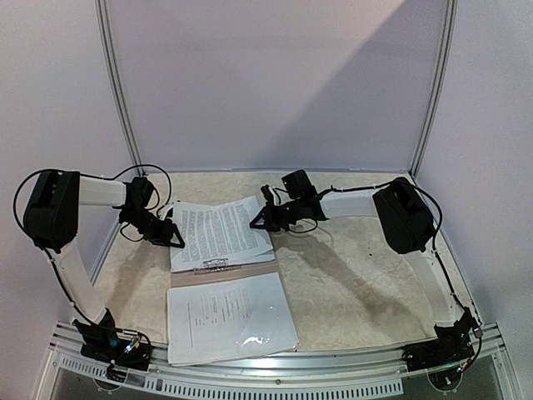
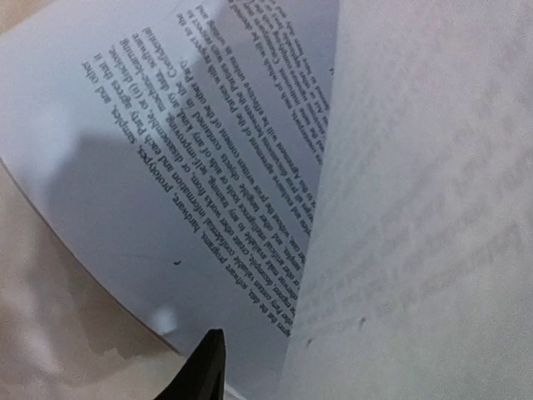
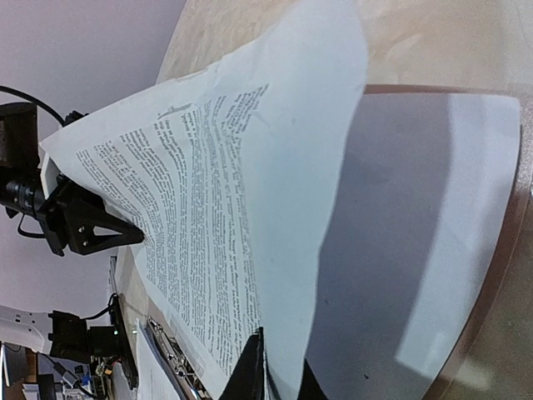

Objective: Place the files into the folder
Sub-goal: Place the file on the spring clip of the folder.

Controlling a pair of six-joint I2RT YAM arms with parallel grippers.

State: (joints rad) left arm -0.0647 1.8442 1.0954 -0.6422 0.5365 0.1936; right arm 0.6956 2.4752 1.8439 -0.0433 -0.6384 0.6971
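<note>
The folder [image 1: 190, 278] lies open on the table, its metal clip [image 1: 215, 264] across the middle. Printed files [image 1: 218, 236] fill its far half, and sleeved files [image 1: 229, 321] its near half. The top sheet [image 3: 275, 150] of the far stack arches up between both grippers. My left gripper [image 1: 176, 240] is at the sheet's left edge. In the left wrist view only one finger [image 2: 208, 362] shows, apart from the raised sheet [image 2: 416, 208]. My right gripper [image 3: 283, 357] has the sheet's right edge between its narrowly spaced fingers.
The beige table [image 1: 358, 275] is bounded by grey walls with metal posts [image 1: 121, 92]. Both arm bases stand on the near rail [image 1: 275, 367]. The folder's brown edge [image 3: 510, 250] shows past the stack in the right wrist view.
</note>
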